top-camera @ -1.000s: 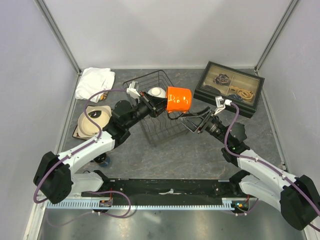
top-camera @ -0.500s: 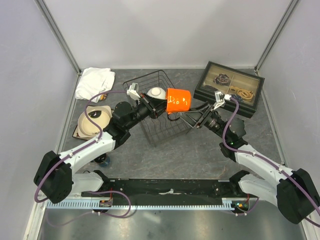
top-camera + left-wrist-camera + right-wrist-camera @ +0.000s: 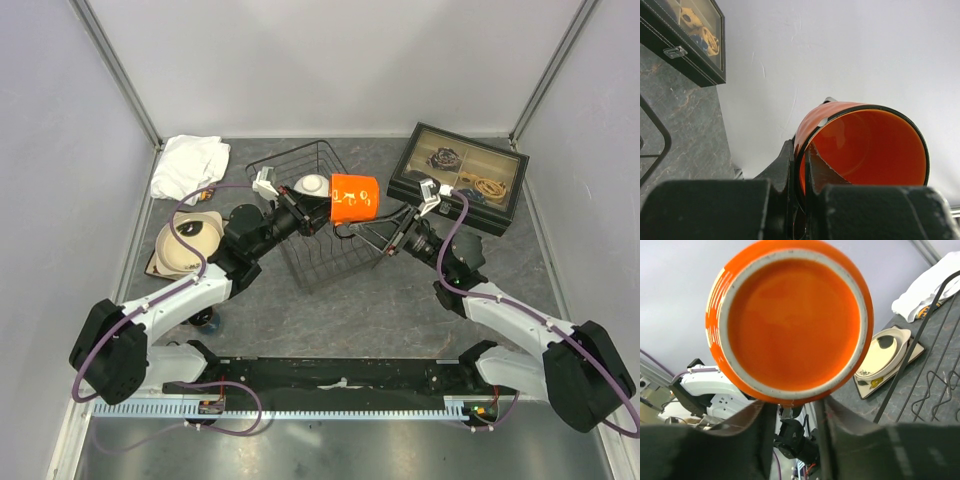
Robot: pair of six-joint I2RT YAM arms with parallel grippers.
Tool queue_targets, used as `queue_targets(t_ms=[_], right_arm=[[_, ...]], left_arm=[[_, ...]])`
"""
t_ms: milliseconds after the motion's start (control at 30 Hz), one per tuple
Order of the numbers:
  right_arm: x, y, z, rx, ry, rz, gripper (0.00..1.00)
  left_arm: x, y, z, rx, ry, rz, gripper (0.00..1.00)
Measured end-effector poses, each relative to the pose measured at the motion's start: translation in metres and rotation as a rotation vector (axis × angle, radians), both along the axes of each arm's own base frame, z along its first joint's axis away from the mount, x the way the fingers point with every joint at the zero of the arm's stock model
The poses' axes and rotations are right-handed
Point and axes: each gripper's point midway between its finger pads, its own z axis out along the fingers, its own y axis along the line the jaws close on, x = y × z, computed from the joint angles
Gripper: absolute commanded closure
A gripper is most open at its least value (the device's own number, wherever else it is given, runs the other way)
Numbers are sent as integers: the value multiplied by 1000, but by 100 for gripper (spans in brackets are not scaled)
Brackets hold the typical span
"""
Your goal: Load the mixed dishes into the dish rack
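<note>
Overhead, the left tool [image 3: 325, 212] is clenched on the rim of the orange mug [image 3: 355, 198], holding it on its side in the air over the right edge of the dish rack [image 3: 325, 262]. The right tool [image 3: 368, 240] is closing just beside the mug's base, gripping nothing. A white bowl [image 3: 313, 185] sits in the rack. Dishes lie stacked at the left of the grey, stone-patterned worktop [image 3: 330, 320], near a white cloth [image 3: 188, 165]. Plain pale walls [image 3: 330, 70] close in three sides.

From the left wrist, the fingers [image 3: 780, 170] pinch only the mug's thin rim, one inside and one outside. That narrow hold on smooth glaze could let the mug pivot or slip onto the wires.

From the right wrist, the mug's base [image 3: 790, 325] fills the frame above the parted fingers [image 3: 865, 440]. A nudge from this tool could knock the mug loose.
</note>
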Motion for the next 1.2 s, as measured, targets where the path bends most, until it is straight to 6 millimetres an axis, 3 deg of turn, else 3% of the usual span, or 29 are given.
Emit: queue_targets(t_ms=[200, 333, 400, 500, 533, 633, 800, 1033, 1200], right_arm=[[-1, 2, 1, 6, 3, 18, 76], [-3, 3, 2, 12, 18, 31, 100], [-3, 2, 2, 13, 18, 31, 100], [-3, 3, 2, 12, 17, 35, 100], [-4, 3, 2, 10, 17, 38, 100], [-2, 3, -2, -2, 26, 32, 100], [2, 0, -7, -17, 43, 17, 100], [3, -2, -6, -21, 42, 7, 100], [4, -10, -4, -40, 33, -25, 100]], left_arm=[[2, 2, 1, -7, -5, 10, 98], [1, 3, 1, -16, -14, 11, 98], [1, 3, 2, -21, -15, 11, 94], [0, 3, 1, -28, -14, 10, 74], [0, 4, -1, -27, -10, 10, 63], [-2, 3, -1, -36, -8, 0, 51], [-4, 2, -1, -43, -6, -8, 44], [-5, 3, -3, -42, -5, -7, 43], [-7, 7, -15, -16, 25, 5, 43]])
